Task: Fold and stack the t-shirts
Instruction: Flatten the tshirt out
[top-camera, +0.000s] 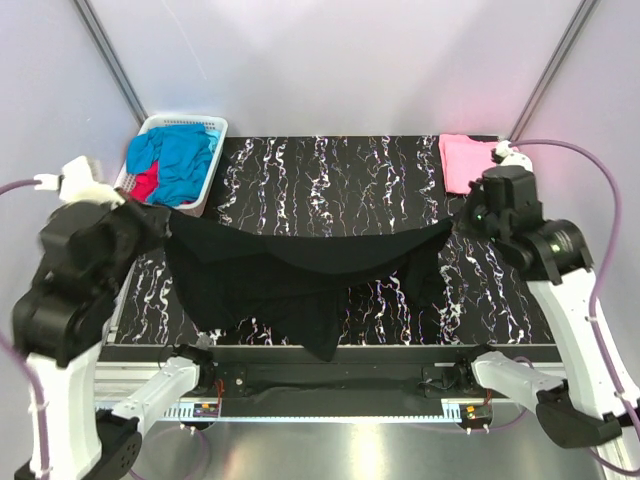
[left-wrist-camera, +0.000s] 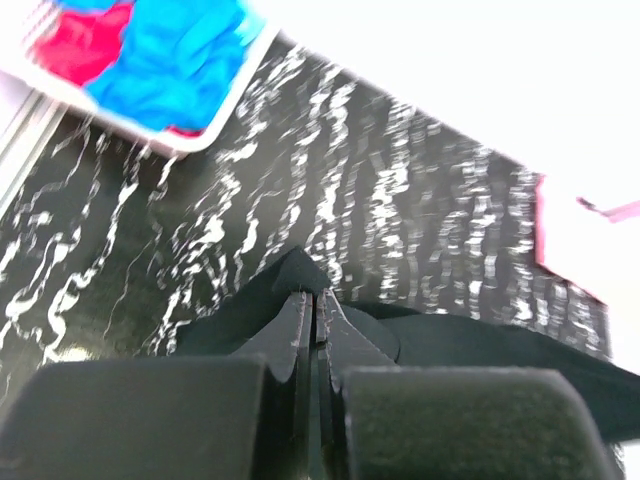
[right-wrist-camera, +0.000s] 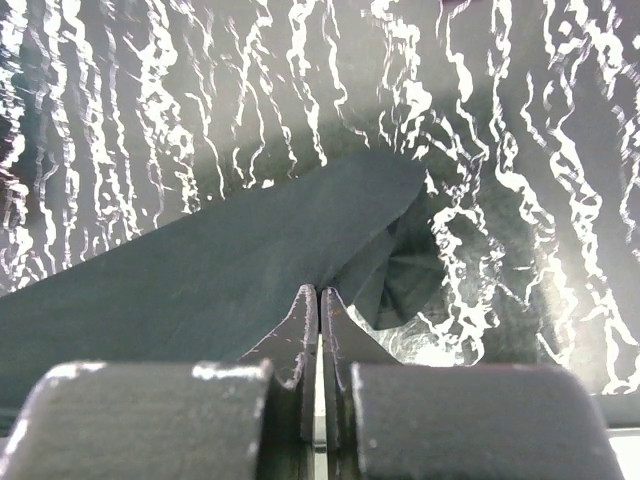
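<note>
Black t-shirt (top-camera: 300, 280), limp, light and sagging, hangs above the counter (top-camera: 340, 180) right of the basket (top-camera: 190, 119), its ends pinched in the closed left end effector (left-wrist-camera: 312, 300) and right end effector (right-wrist-camera: 318, 295); edge holds judged best.

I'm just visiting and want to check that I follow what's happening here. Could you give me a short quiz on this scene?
1. True or false: the black t-shirt hangs stretched between the left claw and the right claw.
2. Which t-shirt lies at the far right corner of the table? A) green B) pink C) yellow
3. Fill in: the blue t-shirt lies in the white ____.

Key: 1 true; 2 B, the pink t-shirt; 3 basket.
</note>
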